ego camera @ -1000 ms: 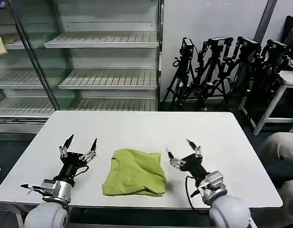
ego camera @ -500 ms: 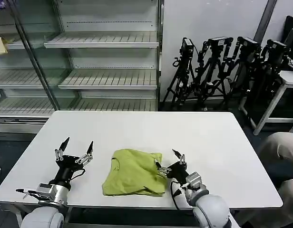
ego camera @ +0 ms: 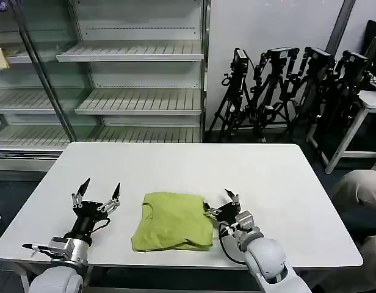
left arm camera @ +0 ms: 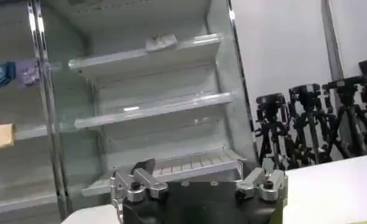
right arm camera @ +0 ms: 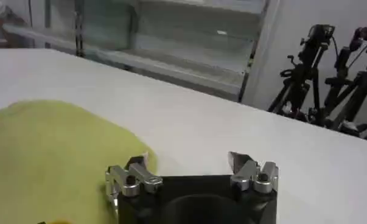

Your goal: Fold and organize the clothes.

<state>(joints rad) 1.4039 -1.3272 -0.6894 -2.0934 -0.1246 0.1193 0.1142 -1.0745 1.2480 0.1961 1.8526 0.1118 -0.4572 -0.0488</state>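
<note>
A folded lime T-shirt (ego camera: pixel 174 221) lay near the white table (ego camera: pixel 285 177)'s front edge, the right gripper (ego camera: pixel 222 204) spread open at its right edge, seemingly tidying; the left gripper (ego camera: pixel 97 195) waited open alongside.

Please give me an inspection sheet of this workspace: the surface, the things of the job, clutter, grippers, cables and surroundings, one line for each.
Surface: white table, bare around the garment.
Job's things: one yellow-green T-shirt, folded into a rough square near the table's front edge; no lettering visible.
Clutter: nothing seen on the table.
Grippers: left gripper open, raised over the table to the left of the T-shirt, apart from it; right gripper open, low at the T-shirt's right edge, one finger at the fabric.
Cables: a black cable loops along the right arm's wrist.
Surroundings: empty shelving unit behind the table; black camera tripods by the wall.
</note>
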